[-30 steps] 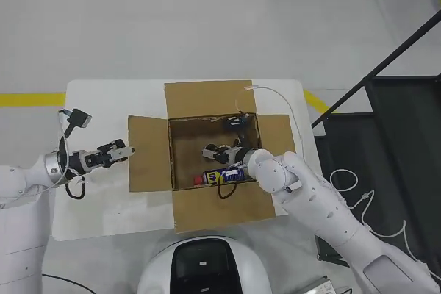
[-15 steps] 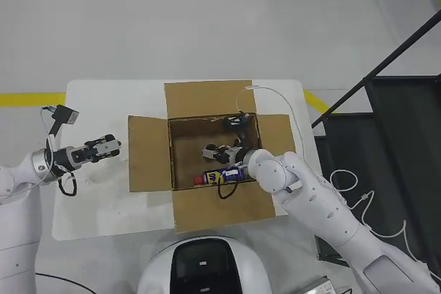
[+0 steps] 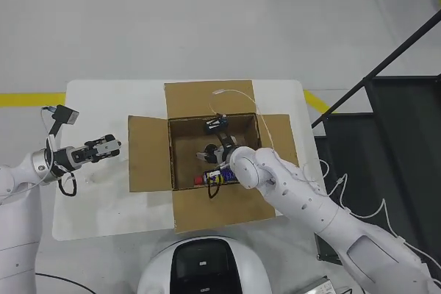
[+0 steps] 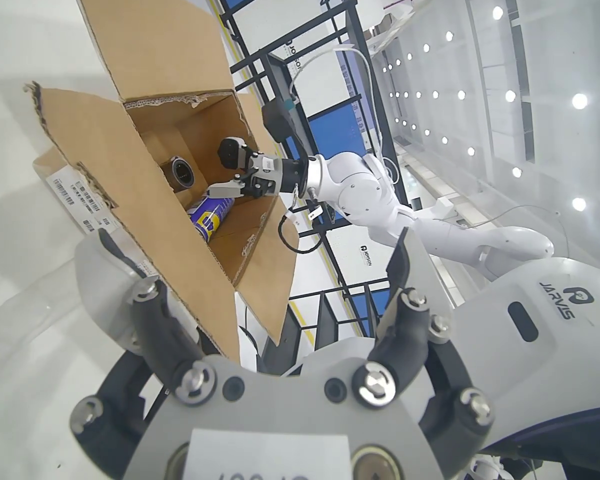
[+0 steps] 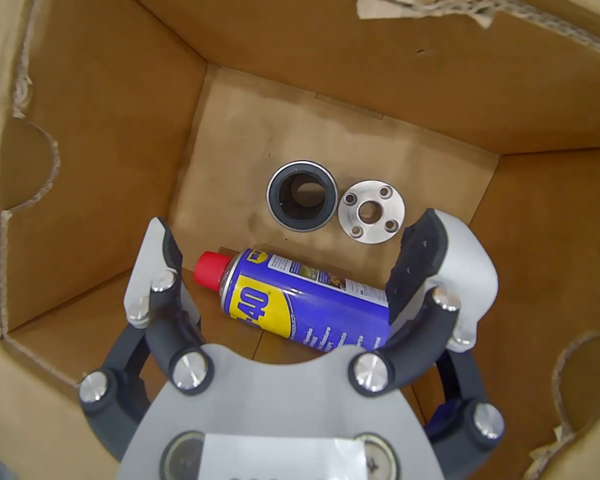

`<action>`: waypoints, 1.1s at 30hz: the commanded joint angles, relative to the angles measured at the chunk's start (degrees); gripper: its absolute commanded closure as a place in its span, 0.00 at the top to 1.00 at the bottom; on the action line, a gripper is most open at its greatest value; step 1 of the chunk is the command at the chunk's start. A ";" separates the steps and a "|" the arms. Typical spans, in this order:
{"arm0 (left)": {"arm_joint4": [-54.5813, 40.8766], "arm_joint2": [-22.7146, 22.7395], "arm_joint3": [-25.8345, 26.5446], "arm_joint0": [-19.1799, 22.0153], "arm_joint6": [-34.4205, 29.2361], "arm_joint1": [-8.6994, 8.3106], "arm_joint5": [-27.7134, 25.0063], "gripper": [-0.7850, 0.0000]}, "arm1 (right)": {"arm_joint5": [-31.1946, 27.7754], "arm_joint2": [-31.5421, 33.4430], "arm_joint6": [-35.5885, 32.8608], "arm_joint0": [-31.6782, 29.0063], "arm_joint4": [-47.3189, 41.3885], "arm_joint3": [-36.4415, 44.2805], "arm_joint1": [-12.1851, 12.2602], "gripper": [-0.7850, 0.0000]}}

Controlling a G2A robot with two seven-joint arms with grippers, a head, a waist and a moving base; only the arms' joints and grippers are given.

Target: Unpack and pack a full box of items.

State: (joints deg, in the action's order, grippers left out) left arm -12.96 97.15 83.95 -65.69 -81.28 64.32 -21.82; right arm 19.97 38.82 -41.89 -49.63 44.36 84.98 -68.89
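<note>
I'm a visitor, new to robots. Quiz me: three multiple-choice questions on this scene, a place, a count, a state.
1. Where does the spray can lie? A on a shelf; B inside the box; C on the floor.
2. How many items show inside the box? A one; B three; C five.
3. The right gripper is: A open; B shut on the can; C shut on a box flap.
Answers: 1 B, it rests on the box floor. 2 B, can, dark ring and metal disc. 3 A, it spreads wide above the can.
</note>
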 commanded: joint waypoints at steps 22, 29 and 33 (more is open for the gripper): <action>0.00 0.00 0.00 0.00 0.00 0.00 0.00 1.00 | -0.25 -6.54 -0.01 7.09 -1.14 -16.92 -7.98 0.00; 0.00 0.00 0.00 0.00 0.00 0.00 0.00 1.00 | 1.35 -3.67 -2.72 5.17 1.89 -10.95 -7.07 0.00; 0.00 0.00 0.00 0.00 0.00 0.00 0.00 1.00 | 1.11 0.08 -5.40 2.48 4.32 -4.37 -5.37 0.00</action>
State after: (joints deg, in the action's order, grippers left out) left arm -12.96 97.15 83.95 -65.69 -81.28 64.32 -21.82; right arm 21.05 37.83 -46.51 -46.43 47.89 78.50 -74.72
